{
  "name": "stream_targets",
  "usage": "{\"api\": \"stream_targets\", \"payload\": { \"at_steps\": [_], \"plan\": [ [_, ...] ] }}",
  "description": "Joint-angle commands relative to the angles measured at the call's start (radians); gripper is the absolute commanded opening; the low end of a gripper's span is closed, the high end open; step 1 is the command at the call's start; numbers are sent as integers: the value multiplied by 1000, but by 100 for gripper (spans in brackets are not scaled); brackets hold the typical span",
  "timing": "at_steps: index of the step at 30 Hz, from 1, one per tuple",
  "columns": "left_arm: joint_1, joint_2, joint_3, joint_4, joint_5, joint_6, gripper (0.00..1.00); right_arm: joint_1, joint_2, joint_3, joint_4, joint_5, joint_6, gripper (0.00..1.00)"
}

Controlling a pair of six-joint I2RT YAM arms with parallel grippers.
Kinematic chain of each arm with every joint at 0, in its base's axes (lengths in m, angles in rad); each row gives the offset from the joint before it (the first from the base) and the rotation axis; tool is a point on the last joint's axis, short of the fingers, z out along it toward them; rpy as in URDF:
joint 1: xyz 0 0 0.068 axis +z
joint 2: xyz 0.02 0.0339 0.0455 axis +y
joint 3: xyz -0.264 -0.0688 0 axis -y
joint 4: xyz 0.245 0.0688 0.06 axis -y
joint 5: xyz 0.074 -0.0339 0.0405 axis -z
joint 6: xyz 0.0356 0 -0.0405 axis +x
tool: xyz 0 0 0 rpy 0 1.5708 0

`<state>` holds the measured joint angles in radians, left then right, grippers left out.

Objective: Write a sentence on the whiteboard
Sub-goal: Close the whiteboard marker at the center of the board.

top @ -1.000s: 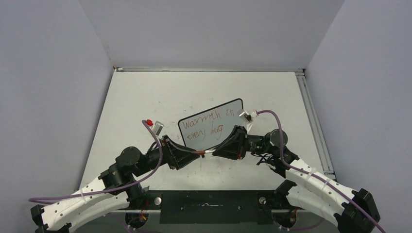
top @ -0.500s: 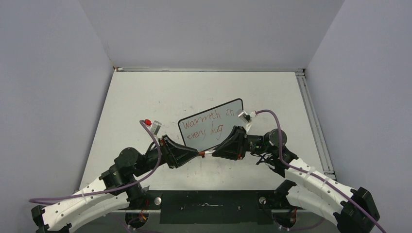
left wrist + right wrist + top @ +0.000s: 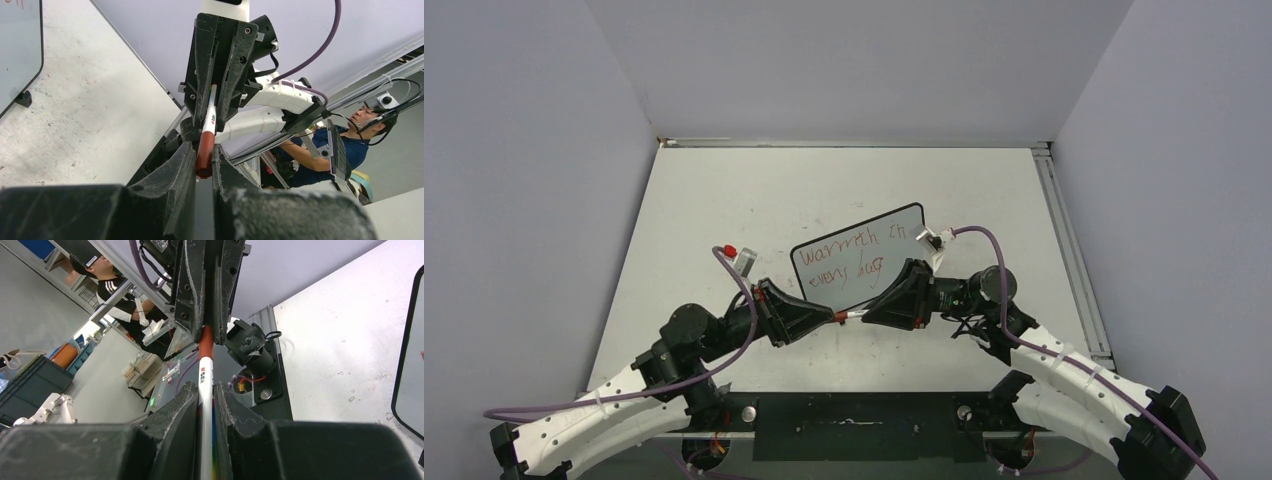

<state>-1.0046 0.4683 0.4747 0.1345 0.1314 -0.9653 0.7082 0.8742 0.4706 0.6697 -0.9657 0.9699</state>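
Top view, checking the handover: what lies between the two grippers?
A marker, white barrel with a red end, bridges them: left gripper shut on the red end, right gripper on the barrel. Wrist views confirm.

whiteboard (image 3: 19, 50): cut off by the left wrist view's left edge
marker (image 3: 205, 367): rear end hidden inside right gripper (image 3: 206, 390)
sentence (image 3: 844, 258): lower line reads "every hug"

Light: bright and even in my top view, falling softly from above.
Shadows: only faint, soft ones on the scuffed white table (image 3: 724, 190) under my arms.
Shine: the pale whiteboard with the thin black frame (image 3: 859, 258) looks dull and evenly lit.
Sharp: the white-and-red marker pen (image 3: 207, 132).
Fuzzy: my black left gripper (image 3: 202, 152) and black right gripper (image 3: 206, 390), big and close at the bottom.
Edges: things look stretched in my wrist views.
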Motion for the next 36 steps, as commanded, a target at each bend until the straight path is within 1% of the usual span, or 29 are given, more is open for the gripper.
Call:
{"api": "stream_targets", "payload": {
  "at_steps": [1,9,20,31,36],
  "plan": [
    [-4,38,1,112,73,-7,0,35,8,12,80,32,-15,5],
    [-5,71,-10,145,99,4,0,84,42,21,118,41,-18,5],
    [-6,96,-24,169,128,4,0,104,50,35,108,54,-35,5],
    [-24,132,-56,193,144,7,0,122,69,48,148,81,-32,5],
    [-42,138,-79,202,142,6,0,122,62,47,177,127,-25,5]
  ]
}}
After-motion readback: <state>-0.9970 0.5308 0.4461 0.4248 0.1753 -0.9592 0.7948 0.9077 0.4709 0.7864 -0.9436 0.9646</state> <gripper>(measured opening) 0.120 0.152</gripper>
